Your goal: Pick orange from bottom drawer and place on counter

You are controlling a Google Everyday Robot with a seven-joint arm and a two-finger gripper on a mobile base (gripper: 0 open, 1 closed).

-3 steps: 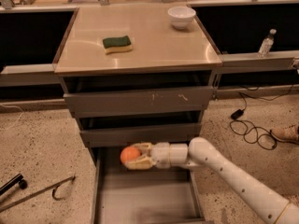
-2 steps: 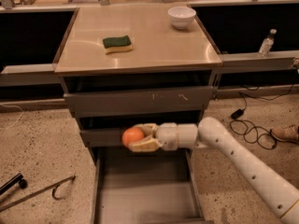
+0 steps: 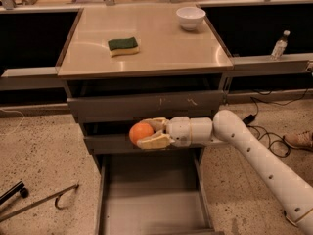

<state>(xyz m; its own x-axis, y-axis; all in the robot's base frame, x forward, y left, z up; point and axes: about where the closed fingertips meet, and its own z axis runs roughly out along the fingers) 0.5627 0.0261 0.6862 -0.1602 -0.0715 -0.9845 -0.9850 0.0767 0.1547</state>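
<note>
Sponge [image 3: 123, 46], white bowl [image 3: 190, 17], water bottle [image 3: 279, 45].

From where I stand, the arm [image 3: 254, 153] is a smooth, glossy white tube with rounded joints and a stubby cylindrical wrist, ending above the bottom drawer [image 3: 151, 204] in a gripper [image 3: 143, 133] with two cream-coloured fingers [image 3: 155, 141].

**Gloss, metal, plastic**

The counter [image 3: 161, 48] is glossy beige with a thin metal edge. The bottom drawer [image 3: 151, 202] is matt grey metal. The gripper [image 3: 144, 133], in front of the middle drawer [image 3: 110, 144], holds the smooth orange [image 3: 140, 131] between smooth cream plastic fingers [image 3: 154, 141].
</note>
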